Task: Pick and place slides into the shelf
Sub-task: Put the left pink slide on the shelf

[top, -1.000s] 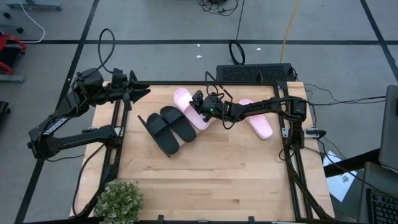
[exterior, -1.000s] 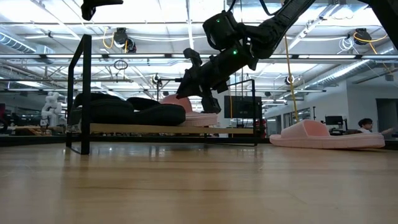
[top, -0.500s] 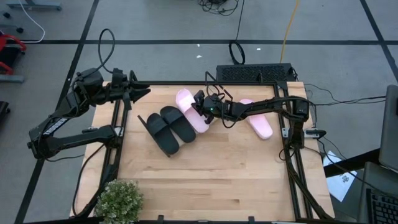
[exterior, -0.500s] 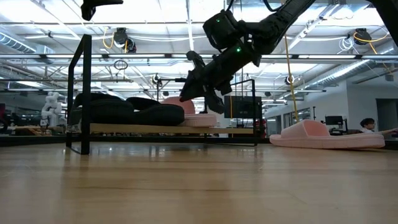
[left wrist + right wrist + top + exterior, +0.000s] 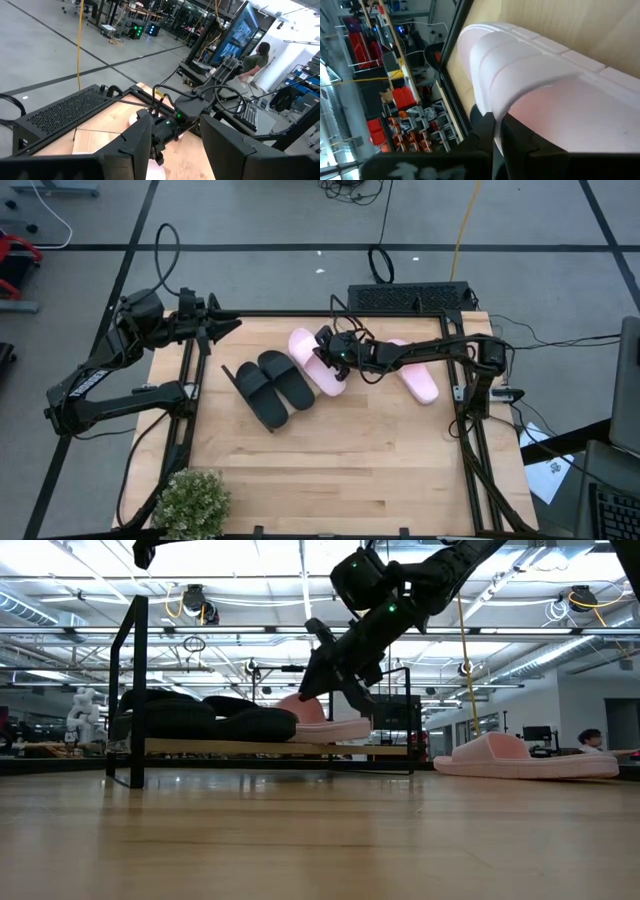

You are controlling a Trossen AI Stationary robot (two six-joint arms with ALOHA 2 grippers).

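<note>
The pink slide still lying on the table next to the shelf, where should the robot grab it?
Probably by its wide strap. The loose pink slide lies flat on the table, sole down, so the arched strap is the raised part with a gap under it. Coming from above, one finger could slip into the open toe and the other press on top. The right gripper seems to grip the other pink slide that way.

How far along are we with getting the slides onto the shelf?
Done: both black slides lie on the shelf. In hand: the right gripper is at the strap of one pink slide, whose sole rests on the shelf board beside the black pair; it has not let go yet. Left: the second pink slide sits on the table, off the shelf. The left gripper waits at the table's far left edge.
</note>
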